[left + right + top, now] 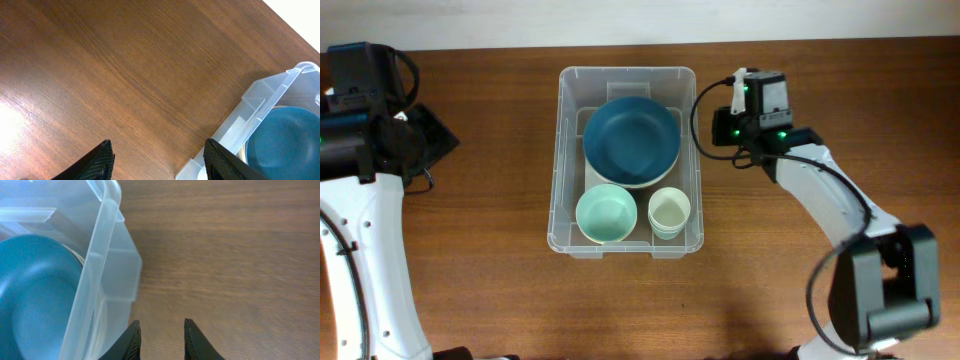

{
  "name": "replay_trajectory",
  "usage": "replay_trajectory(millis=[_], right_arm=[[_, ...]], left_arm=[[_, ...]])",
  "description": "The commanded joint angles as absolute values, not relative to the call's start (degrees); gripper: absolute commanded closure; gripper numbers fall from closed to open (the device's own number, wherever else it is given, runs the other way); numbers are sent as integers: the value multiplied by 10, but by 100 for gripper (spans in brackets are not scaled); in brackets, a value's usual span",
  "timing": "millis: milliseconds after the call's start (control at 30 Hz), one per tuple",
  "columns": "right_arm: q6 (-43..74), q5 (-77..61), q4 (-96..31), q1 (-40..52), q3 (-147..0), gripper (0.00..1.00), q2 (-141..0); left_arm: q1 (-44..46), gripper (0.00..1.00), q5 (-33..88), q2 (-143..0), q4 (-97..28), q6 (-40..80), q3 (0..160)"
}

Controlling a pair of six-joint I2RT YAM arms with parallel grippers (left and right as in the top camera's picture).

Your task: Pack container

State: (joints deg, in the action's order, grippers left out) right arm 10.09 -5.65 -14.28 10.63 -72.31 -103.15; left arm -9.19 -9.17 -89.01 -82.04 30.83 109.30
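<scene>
Far left, we note the left arm [365, 215] over bare bench [480, 260], well apart from the load. The left jaws stand wide apart with nothing between them, and the wrist view catches only a corner of the container [270, 95] to their right. Risk here looks low to us, unless that arm swings in low and clips the corner, which would skid the whole lot across the wood. In the overhead view the container [558, 150] sits mid-bench between the two arms, upright, no lid on it. Inside, a blue dish [631, 140] fills the far half, stacked on a pale dish [632, 185] of which only a rim shows. A mint bowl [607, 214] and a cup [669, 212] stand side by side at the near end, the cup nearer the right wall. We judge the packing close to done, so the main hazard is disturbing it: the blue dish could slide on the one beneath if the walls get bumped, and the light cup could tip. The right side is the tighter spot. The right arm [820, 185] has its wrist just beside the container's right wall near the far corner. The right jaws are nearly together, a narrow gap, nothing held. Any drift leftward at this height would hit the rim. Its cable [695, 118] loops toward that rim too, and we think it could snag and drag the container.
</scene>
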Motion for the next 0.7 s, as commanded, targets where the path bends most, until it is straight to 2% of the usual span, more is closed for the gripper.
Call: replay_trajectory(millis=[0, 200, 267, 567, 600, 633, 667], right_arm=[[94, -119, -107, 109, -729, 76, -1059], [94, -210, -50, 109, -729, 75, -1066], [94, -222, -50, 109, -729, 70, -1066], [94, -224, -58, 109, -729, 63, -1066], [94, -219, -57, 109, -729, 60, -1066], [94, -197, -57, 107, -729, 47, -1065], [94, -164, -57, 104, -731, 40, -1064]], left_arm=[[-95, 41, -88, -892, -819, 296, 1088], [-95, 41, -88, -893, -819, 296, 1088], [-95, 41, -88, -893, -820, 296, 1088], [-95, 41, -88, -893, -819, 296, 1088], [-95, 41, -88, -893, -819, 296, 1088], [-95, 41, -88, -893, -819, 296, 1088], [-95, 41, -88, -893, -819, 296, 1088]])
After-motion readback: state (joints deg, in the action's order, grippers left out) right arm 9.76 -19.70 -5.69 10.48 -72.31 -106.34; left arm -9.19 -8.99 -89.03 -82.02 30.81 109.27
